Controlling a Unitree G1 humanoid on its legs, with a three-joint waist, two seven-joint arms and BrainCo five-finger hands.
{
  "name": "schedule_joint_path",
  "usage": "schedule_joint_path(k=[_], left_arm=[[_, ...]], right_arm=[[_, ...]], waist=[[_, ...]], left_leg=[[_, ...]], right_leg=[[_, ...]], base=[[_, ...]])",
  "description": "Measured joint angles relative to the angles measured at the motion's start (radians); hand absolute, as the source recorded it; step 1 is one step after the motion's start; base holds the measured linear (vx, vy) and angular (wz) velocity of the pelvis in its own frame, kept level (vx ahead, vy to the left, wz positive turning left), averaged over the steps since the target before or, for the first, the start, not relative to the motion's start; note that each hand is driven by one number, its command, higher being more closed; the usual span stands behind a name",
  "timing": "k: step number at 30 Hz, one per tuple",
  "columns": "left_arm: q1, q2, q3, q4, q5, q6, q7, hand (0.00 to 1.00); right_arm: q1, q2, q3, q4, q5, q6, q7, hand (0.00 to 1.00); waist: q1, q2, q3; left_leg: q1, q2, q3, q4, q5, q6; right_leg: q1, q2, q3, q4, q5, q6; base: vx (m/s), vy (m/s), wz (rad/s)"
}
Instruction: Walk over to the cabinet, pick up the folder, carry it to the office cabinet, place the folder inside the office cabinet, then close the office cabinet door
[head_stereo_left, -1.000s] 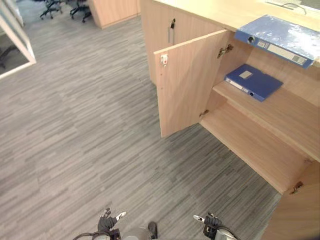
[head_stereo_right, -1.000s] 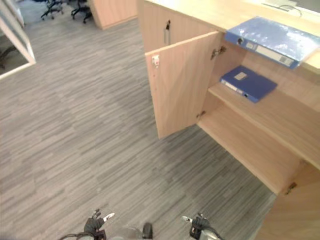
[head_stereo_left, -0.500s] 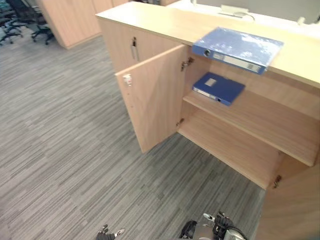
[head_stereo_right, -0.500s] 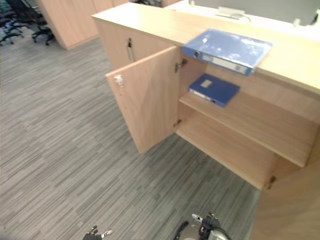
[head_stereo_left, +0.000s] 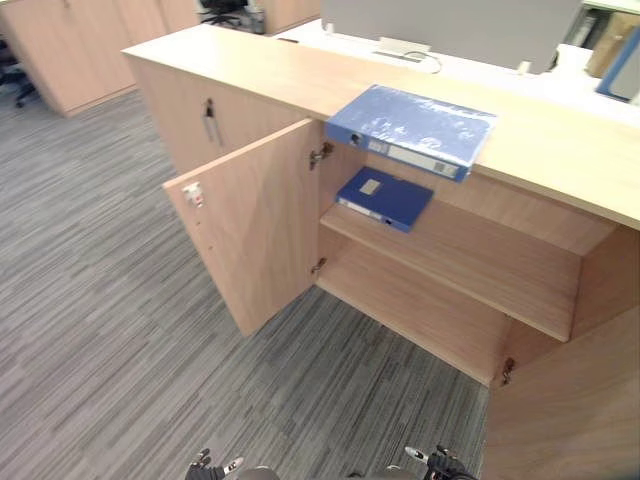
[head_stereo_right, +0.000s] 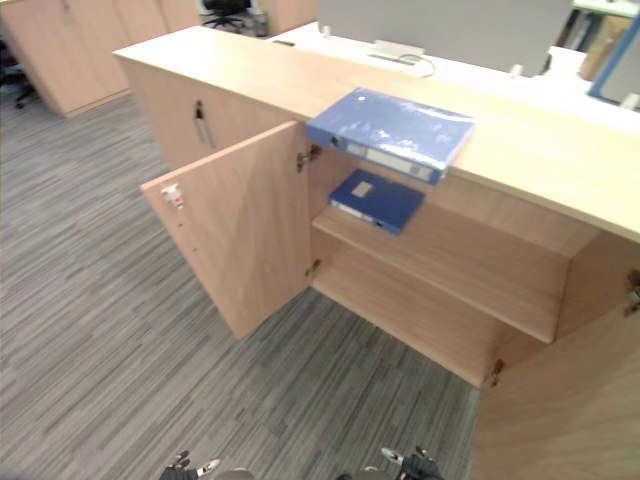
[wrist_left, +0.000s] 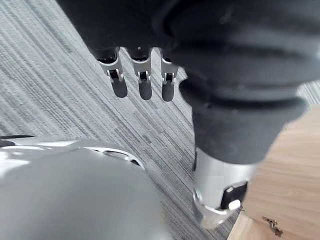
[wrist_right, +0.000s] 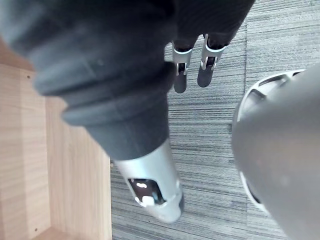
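Two in sight: light blue folder (head_stereo_left: 412, 128) on the worktop (head_stereo_left: 250, 70), poking over its near edge, dark blue folder (head_stereo_left: 384, 197) on the shelf (head_stereo_left: 480, 260) below. My left hand (wrist_left: 145, 85) and right hand (wrist_right: 181, 75) hang loose, empty.

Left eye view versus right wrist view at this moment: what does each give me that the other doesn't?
Left eye view adds: the blue folder at the front edge of the cabinet top, a second folder on the upper shelf, and the open left door. Right wrist view adds: the right hand has straight fingers and holds nothing. Shared: that hand, the grey carpet and light wood cabinet panels.
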Motion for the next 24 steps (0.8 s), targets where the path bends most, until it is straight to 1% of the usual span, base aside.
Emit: schedule_joint_path(k=[1, 2, 3, 4, 5, 6, 7, 8, 9, 10, 11, 13, 14, 15, 16, 18, 19, 21, 22, 23, 24], left_arm=[[0.001, -0.002, 0.009, 0.0, 0.0, 0.0, 0.0, 0.0], [0.008, -0.005, 0.018, -0.001, -0.001, -0.002, 0.001, 0.0], [0.013, -0.013, 0.02, -0.007, -0.003, -0.004, 0.001, 0.0], [0.017, -0.014, 0.022, -0.015, -0.004, -0.004, 0.001, 0.0], [0.017, -0.016, 0.024, -0.02, -0.003, -0.006, 0.001, 0.0], [0.02, -0.019, 0.031, -0.02, -0.004, -0.01, 0.001, 0.0], [0.017, -0.01, 0.031, -0.019, -0.003, -0.01, 0.001, 0.0], [0.014, 0.004, 0.028, -0.026, 0.004, -0.017, 0.002, 0.0], [0.012, 0.011, 0.028, -0.03, 0.003, -0.019, 0.0, 0.0], [0.009, 0.012, 0.027, -0.028, 0.004, -0.018, 0.0, 0.0], [0.007, 0.011, 0.026, -0.02, 0.003, -0.014, 0.0, 0.0], [0.008, 0.012, 0.026, -0.017, 0.003, -0.012, 0.0, 0.0], [0.008, 0.017, 0.014, -0.012, 0.005, -0.009, 0.0, 0.0], [0.008, 0.022, -0.006, -0.013, 0.007, -0.009, -0.002, 0.0], [0.008, 0.027, -0.015, -0.013, 0.008, -0.009, -0.002, 0.0], [0.008, 0.028, -0.019, -0.013, 0.009, -0.009, -0.003, 0.0], [0.009, 0.026, -0.018, -0.013, 0.009, -0.009, -0.002, 0.0], [0.017, 0.015, -0.011, -0.013, 0.008, -0.009, -0.002, 0.0], [0.025, -0.004, -0.003, -0.013, 0.008, -0.01, -0.002, 0.0], [0.03, -0.019, 0.01, -0.013, 0.008, -0.01, -0.002, 0.0], [0.032, -0.02, 0.015, -0.013, 0.007, -0.01, -0.002, 0.0]], right_arm=[[-0.007, 0.0, 0.0, 0.008, 0.001, 0.0, -0.001, 0.0], [-0.014, -0.001, 0.005, 0.018, 0.001, 0.0, -0.005, 0.0], [-0.018, -0.004, 0.009, 0.018, 0.001, -0.001, -0.007, 0.0], [-0.022, -0.006, 0.012, 0.018, 0.001, -0.001, -0.007, 0.0], [-0.027, -0.008, 0.023, 0.016, 0.0, -0.002, -0.007, 0.0], [-0.026, -0.008, 0.048, 0.016, -0.001, -0.002, -0.008, 0.0], [-0.021, 0.004, 0.052, 0.015, -0.001, -0.002, -0.008, 0.0], [-0.021, 0.021, 0.055, 0.015, -0.001, -0.001, -0.007, 0.0], [-0.022, 0.026, 0.054, 0.016, -0.001, -0.001, -0.007, 0.0], [-0.022, 0.026, 0.048, 0.016, -0.001, -0.001, -0.007, 0.0], [-0.027, 0.026, 0.041, 0.015, -0.001, -0.001, -0.007, 0.0], [-0.038, 0.037, 0.041, 0.015, -0.001, -0.001, -0.006, 0.0], [-0.039, 0.043, 0.041, 0.014, -0.001, -0.001, -0.006, 0.0], [-0.033, 0.043, 0.037, 0.015, -0.002, -0.001, -0.004, 0.0], [-0.029, 0.041, 0.035, 0.015, -0.003, -0.001, -0.003, 0.0], [-0.011, 0.034, 0.021, 0.015, -0.022, 0.001, -0.001, 0.0], [-0.001, 0.03, -0.002, 0.016, -0.037, 0.004, 0.002, 0.0], [0.009, 0.015, -0.003, 0.015, -0.042, 0.011, 0.003, 0.0], [0.019, -0.001, -0.002, 0.011, -0.048, 0.011, 0.003, 0.0], [0.03, -0.004, -0.002, -0.019, -0.058, 0.005, 0.001, 0.0], [0.042, -0.003, -0.002, -0.05, -0.059, 0.001, 0.002, 0.0]], waist=[[0.006, -0.002, 0.002], [0.016, -0.003, 0.003], [0.026, -0.004, 0.004], [0.029, -0.005, 0.004], [0.032, -0.003, 0.005], [0.036, 0.001, 0.005], [0.03, -0.011, 0.003], [0.026, -0.038, 0.002], [0.028, -0.05, 0.006], [0.029, -0.051, 0.005], [0.027, -0.049, 0.005], [0.033, -0.05, 0.004], [0.032, -0.048, -0.002], [0.026, -0.049, -0.014], [0.024, -0.049, -0.019], [0.018, -0.041, -0.032], [0.018, -0.038, -0.033], [0.019, -0.025, -0.039], [0.022, -0.006, -0.043], [0.021, 0.008, -0.043], [0.018, 0.007, -0.043]], left_leg=[[-0.029, -0.012, -0.001, -0.023, -0.02, 0.007], [-0.067, -0.045, -0.025, -0.076, -0.04, 0.014], [-0.098, -0.089, -0.07, -0.156, -0.05, 0.01], [-0.111, -0.113, -0.102, -0.208, -0.048, 0.008], [-0.125, -0.153, -0.171, -0.338, -0.025, -0.008], [-0.112, -0.174, -0.207, -0.431, 0.117, -0.004], [-0.098, -0.195, -0.197, -0.441, 0.116, -0.003], [-0.093, -0.223, -0.192, -0.448, 0.116, -0.002], [-0.093, -0.245, -0.197, -0.447, 0.113, 0.003], [-0.092, -0.256, -0.196, -0.447, 0.109, 0.009], [-0.082, -0.272, -0.183, -0.461, 0.104, 0.017], [-0.05, -0.277, -0.15, -0.503, 0.11, 0.029], [-0.027, -0.282, -0.143, -0.541, 0.12, 0.046], [-0.01, -0.294, -0.143, -0.582, 0.13, 0.062], [-0.003, -0.301, -0.143, -0.599, 0.133, 0.067], [0.003, -0.313, -0.143, -0.627, 0.142, 0.075], [0.018, -0.328, -0.146, -0.653, 0.153, 0.079], [0.05, -0.342, -0.156, -0.709, 0.161, 0.083], [0.072, -0.346, -0.161, -0.748, 0.164, 0.085], [0.1, -0.349, -0.157, -0.782, 0.17, 0.091], [0.115, -0.357, -0.154, -0.791, 0.176, 0.091]], right_leg=[[0.013, -0.002, 0.031, -0.014, 0.011, 0.013], [0.034, -0.015, 0.076, -0.026, 0.017, 0.024], [0.048, -0.039, 0.117, -0.027, 0.019, 0.029], [0.053, -0.052, 0.138, -0.028, 0.019, 0.033], [0.065, -0.077, 0.178, -0.03, 0.017, 0.066], [0.08, -0.095, 0.223, -0.027, 0.002, 0.132], [0.085, -0.114, 0.23, -0.034, 0.005, 0.14], [0.084, -0.138, 0.218, -0.061, 0.023, 0.141], [0.085, -0.155, 0.217, -0.082, 0.035, 0.138], [0.09, -0.165, 0.219, -0.099, 0.045, 0.141], [0.104, -0.179, 0.219, -0.126, 0.069, 0.145], [0.105, -0.19, 0.221, -0.151, 0.109, 0.156], [0.105, -0.192, 0.221, -0.164, 0.131, 0.16], [0.105, -0.199, 0.221, -0.174, 0.139, 0.163], [0.105, -0.203, 0.22, -0.181, 0.14, 0.165], [0.104, -0.213, 0.217, -0.197, 0.15, 0.181], [0.101, -0.222, 0.217, -0.191, 0.152, 0.184], [0.07, -0.243, 0.221, -0.134, 0.151, 0.186], [0.016, -0.253, 0.238, -0.033, 0.15, 0.186], [-0.06, -0.276, 0.259, 0.121, 0.149, 0.183], [-0.09, -0.293, 0.264, 0.196, 0.15, 0.18]], base=[[0.24, 0.187, -0.92], [0.27, 0.259, -1.15], [0.21, 0.251, -1.04], [0.21, 0.3, -1.01], [0.28, 0.435, -1.04], [0.3, 0.437, -0.89], [0.33, 0.417, -0.52], [0.21, 0.235, -0.16], [0.18, 0.22, -0.18], [0.18, 0.247, -0.21], [0.19, 0.26, -0.27], [0.14, 0.187, -0.39], [0.09, 0.09, -0.37], [0.09, 0.07, -0.28], [0.07, 0.041, -0.13], [0.03, 0.025, -0.08], [0.01, 0.035, -0.14], [-0.01, 0.069, -0.31], [-0.02, 0.137, -0.51], [-0.02, 0.15, -0.43], [-0.02, 0.197, -0.18]])
